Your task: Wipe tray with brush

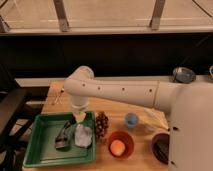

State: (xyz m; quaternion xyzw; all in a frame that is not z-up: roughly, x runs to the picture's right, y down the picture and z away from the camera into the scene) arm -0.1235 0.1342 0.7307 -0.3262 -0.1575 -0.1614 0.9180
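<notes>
The gripper (78, 118) hangs over the green tray (37, 150), its jaws' state untellable; the brush (63, 136) is just left-near of it, long axis running near-left to far-right

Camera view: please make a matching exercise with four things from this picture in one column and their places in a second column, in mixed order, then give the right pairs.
Things:
1. brush
2. gripper
3. pine cone
4. blue cup

Places:
A. on the table, right of the pine cone
B. just outside the tray's right wall
C. just left-near of the gripper
D. over the tray's far right corner

Pairs: 1-C, 2-D, 3-B, 4-A
</notes>
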